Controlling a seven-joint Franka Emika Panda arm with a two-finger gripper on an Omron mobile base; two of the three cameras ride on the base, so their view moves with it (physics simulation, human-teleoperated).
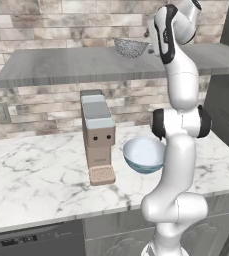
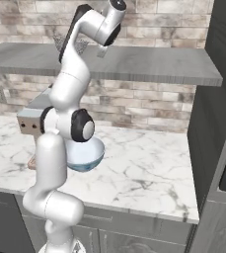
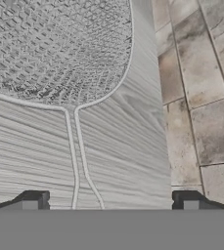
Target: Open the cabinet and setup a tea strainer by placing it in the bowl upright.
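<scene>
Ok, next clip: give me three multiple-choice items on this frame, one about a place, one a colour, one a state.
1. Where is the tea strainer?
A. in the bowl
B. on the grey shelf
C. on the coffee machine

2. What colour is the inside of the bowl?
A. pale bluish-white
B. red
C. black

3. How does the gripper stand?
A. shut on the strainer
B. shut on the bowl
C. open

Answers: 1 B, it rests on the shelf; 2 A, the interior looks pale; 3 C, the fingertips sit apart either side of the handle.

Tea strainer (image 1: pixel 131 48) on shelf (image 1: pixel 61 67) — bowl (image 1: pixel 143 154) below.
</scene>
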